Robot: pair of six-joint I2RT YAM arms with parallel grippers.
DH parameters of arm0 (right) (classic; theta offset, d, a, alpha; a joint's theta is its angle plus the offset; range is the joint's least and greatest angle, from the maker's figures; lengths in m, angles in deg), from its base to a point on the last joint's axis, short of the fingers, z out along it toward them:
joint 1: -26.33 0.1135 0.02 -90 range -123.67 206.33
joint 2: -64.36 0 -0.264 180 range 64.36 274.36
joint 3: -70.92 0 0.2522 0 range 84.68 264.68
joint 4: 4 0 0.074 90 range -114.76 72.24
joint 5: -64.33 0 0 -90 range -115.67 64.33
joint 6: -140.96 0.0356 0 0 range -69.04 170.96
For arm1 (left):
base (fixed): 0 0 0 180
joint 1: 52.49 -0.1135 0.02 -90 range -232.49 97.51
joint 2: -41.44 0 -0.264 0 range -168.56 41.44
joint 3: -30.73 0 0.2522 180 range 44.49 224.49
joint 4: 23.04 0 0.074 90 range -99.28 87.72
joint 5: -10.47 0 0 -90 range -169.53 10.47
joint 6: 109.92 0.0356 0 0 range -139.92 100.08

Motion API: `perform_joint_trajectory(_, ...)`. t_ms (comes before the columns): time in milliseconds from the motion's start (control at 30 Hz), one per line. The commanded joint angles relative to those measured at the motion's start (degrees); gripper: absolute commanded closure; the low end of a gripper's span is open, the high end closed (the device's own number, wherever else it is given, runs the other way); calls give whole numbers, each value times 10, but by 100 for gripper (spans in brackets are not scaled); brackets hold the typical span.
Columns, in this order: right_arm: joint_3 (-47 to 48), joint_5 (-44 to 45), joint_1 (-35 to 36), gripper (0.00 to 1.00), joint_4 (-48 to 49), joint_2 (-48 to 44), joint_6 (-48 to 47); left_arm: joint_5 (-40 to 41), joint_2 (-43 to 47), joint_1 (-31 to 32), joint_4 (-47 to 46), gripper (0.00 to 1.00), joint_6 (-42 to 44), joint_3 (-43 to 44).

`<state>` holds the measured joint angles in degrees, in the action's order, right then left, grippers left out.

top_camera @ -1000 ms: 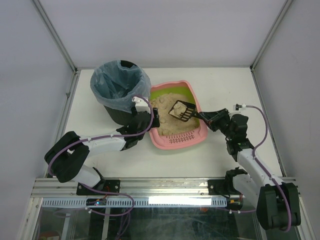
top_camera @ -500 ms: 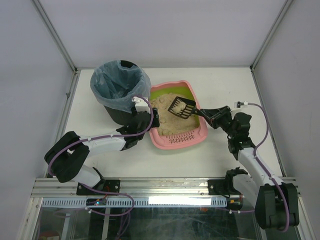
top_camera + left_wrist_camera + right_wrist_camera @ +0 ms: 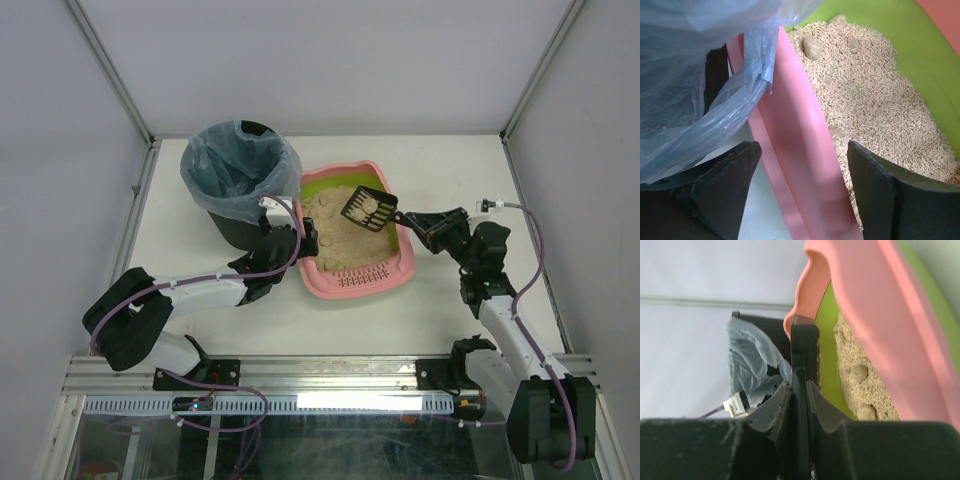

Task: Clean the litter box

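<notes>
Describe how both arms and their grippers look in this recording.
Both arms have white links with black joints: left arm, right arm. A purple cable runs along each of them. The left gripper and right gripper have black, wedge-shaped fingers.

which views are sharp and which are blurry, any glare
Top external: evenly lit and sharp, with a bright strip glaring at the bottom edge. Left wrist: litter crisp, blue bag soft up close. Right wrist: scoop handle and litter box rim blurred, very near the lens.
</notes>
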<state>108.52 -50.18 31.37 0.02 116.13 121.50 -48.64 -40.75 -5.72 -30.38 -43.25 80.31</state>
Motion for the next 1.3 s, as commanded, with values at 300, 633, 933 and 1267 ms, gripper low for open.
perform_joint_trajectory(300,54,-9,23,100,29,15,-3,-7,28,-3,-40,23,-8,-5)
perform_joint_trajectory(633,210,71,39,100,-51,46,15,-18,22,-4,-41,25,-8,-3)
perform_joint_trajectory(933,470,130,144,100,-115,208,-68,-17,21,-4,-41,25,-5,-3)
perform_joint_trajectory(1267,758,158,291,100,-182,431,-302,-15,12,-3,-41,25,-2,1)
